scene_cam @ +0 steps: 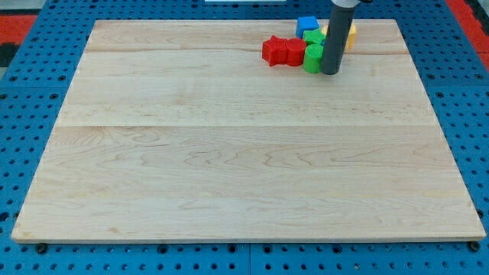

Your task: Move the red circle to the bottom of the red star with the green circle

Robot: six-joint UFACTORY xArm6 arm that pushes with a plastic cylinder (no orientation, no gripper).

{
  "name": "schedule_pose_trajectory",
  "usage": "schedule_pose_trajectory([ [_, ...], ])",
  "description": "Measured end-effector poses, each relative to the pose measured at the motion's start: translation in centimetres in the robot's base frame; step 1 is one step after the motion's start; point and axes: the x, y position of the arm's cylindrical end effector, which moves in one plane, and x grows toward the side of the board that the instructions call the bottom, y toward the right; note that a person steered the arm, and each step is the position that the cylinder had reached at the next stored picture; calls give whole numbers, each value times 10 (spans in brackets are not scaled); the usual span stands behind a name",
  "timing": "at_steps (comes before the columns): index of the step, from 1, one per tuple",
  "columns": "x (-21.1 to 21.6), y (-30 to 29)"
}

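Note:
A red star (273,50) lies near the view's top, right of centre. A red circle (295,52) touches its right side. A green circle (312,58) stands against the right side of the red circle. My tip (330,72) rests on the board just right of the green circle, touching it or nearly so. The dark rod rises from there and hides part of the blocks behind it.
Behind the row are a second green block (312,37), a blue block (307,25) and a yellow block (350,35), partly hidden by the rod. The wooden board (229,153) lies on a blue pegboard (30,92). The blocks sit close to the board's top edge.

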Motion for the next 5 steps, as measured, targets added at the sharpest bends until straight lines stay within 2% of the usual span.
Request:
schedule_pose_trajectory([
  [5,-46,-13],
])
